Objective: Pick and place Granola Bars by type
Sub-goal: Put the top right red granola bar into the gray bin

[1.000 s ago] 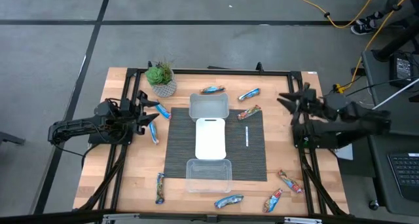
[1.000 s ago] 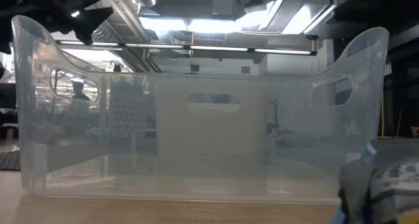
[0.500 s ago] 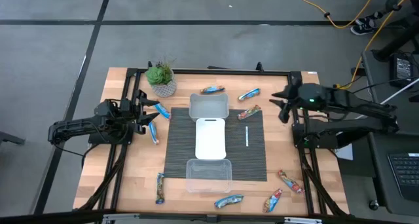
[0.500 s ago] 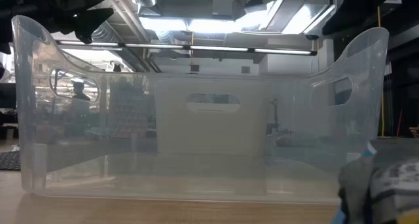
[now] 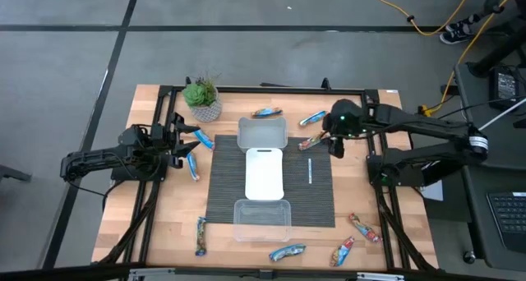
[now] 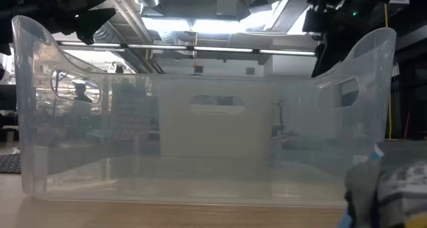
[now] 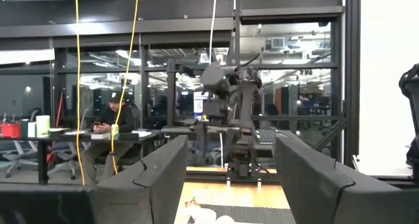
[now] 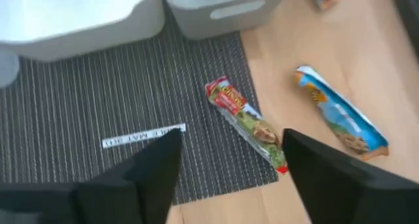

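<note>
Several granola bars lie flat around the table. A red-brown bar (image 5: 312, 141) lies on the far right corner of the dark mat (image 5: 222, 191), also in the right wrist view (image 8: 245, 122). Blue bars lie at the far side (image 5: 266, 112) (image 5: 312, 117), and the right one also shows in the right wrist view (image 8: 340, 112). My right gripper (image 5: 333, 140) hangs open above the red-brown bar, its fingers (image 8: 131, 178) standing either side of it in the wrist view, touching nothing. My left gripper (image 5: 186, 143) is open and empty at the table's left, beside two blue bars (image 5: 205, 140) (image 5: 193, 166).
A clear tub (image 5: 262, 134), a white tub (image 5: 265, 173) and another clear tub (image 5: 262, 219) stand in a row on the mat. A thin white stick (image 5: 310, 169) lies right of them. A potted plant (image 5: 202, 99) stands far left. More bars lie near the front edge (image 5: 287, 252) (image 5: 200, 236) (image 5: 364, 227).
My right gripper has swung from the table's right edge toward the left, out over the mat's far right corner, and now hangs above the red-brown bar. No bar has moved.
</note>
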`<state>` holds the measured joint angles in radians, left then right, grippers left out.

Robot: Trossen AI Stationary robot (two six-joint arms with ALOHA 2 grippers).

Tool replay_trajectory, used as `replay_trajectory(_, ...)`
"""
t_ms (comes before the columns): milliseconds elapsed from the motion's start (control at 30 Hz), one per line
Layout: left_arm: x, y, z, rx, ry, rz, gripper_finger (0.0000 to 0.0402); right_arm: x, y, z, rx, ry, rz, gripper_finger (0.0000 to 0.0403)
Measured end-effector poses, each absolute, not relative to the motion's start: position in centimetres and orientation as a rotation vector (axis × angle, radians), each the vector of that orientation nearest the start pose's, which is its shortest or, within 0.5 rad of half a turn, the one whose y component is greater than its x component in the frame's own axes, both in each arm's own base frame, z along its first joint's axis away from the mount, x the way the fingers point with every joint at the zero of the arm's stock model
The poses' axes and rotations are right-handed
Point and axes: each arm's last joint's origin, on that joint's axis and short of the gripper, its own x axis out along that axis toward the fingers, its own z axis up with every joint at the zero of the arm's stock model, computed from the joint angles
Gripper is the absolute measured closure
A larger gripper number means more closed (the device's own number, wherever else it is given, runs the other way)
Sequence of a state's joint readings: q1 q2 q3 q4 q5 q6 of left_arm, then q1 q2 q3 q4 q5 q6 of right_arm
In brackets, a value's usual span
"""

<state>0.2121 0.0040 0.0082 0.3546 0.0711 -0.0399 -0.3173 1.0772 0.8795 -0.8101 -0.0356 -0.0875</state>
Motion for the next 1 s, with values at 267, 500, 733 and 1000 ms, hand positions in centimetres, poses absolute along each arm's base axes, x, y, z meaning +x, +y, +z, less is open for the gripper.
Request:
replay_trajectory(267,9.0,1.7,19.9,-0.003,-0.359,0.129,0.0184,21.0,-7.0,24.0,0.028,1.128,-0.187,0.008)
replay_trajectory(500,9.0,1.7,19.9,-0.016,-0.36,0.127,0.0183,23.6,-8.6,20.0,0.023,1.252,-0.17,0.0085)
replay_trajectory(733,9.0,1.7,19.9,-0.016,-0.36,0.127,0.0185,25.2,-10.1,16.9,0.013,1.301,-0.158,0.0086)
replay_trajectory(1000,9.0,1.7,19.9,-0.015,-0.359,0.127,0.0184,25.9,-10.6,15.5,0.002,1.307,-0.145,0.0086)
